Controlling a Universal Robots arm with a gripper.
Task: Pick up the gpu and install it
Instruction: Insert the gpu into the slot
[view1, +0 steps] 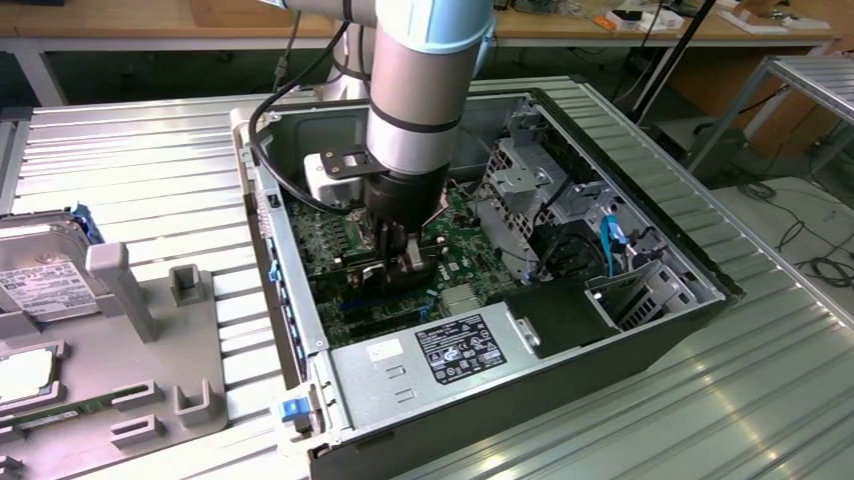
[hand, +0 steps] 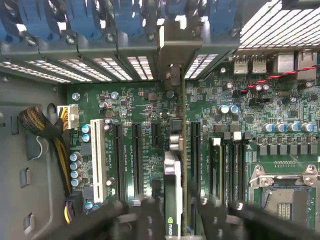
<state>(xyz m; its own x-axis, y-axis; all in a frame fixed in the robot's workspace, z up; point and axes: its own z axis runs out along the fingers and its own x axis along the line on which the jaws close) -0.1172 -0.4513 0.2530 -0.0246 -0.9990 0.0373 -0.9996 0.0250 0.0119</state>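
The robot arm (view1: 424, 80) reaches down into an open computer case (view1: 641, 330) that lies on its side on a ribbed metal surface (view1: 147, 170). Its gripper (view1: 398, 262) is low inside the case, just above the green motherboard (view1: 320, 235), near the middle of the board.

In the wrist view the gpu (hand: 173, 195) stands on edge on the motherboard (hand: 135, 105), seen from above as a thin card running from between the gripper's fingers (hand: 107, 212) towards the back wall of the case. Its silver bracket (hand: 175, 50) sits upright against that back wall, in line with the slotted covers (hand: 100, 67) and below the row of blue latches (hand: 90, 20). The card lies along one of the long black slots (hand: 136, 155) on the board, with empty slots beside it and a white slot (hand: 98, 160) further off.

The fingers sit either side of the card with a dark gap between each finger and the card's edges, so the gripper looks parted and not clamped on the gpu.

Next to the gpu, on the side away from the white slot, are the memory slots (hand: 230, 165) and the metal processor socket (hand: 287, 185). A bundle of yellow and black wires (hand: 47, 130) runs along the case floor beyond the white slot.

In the exterior view, the power supply (view1: 447, 350) with its label fills the near end of the case, and a drive cage (view1: 534, 190) stands on the side of the case towards the exterior view's right. Outside the case, towards the exterior view's left, a grey tray (view1: 160, 370) holds a hard drive (view1: 47, 275).
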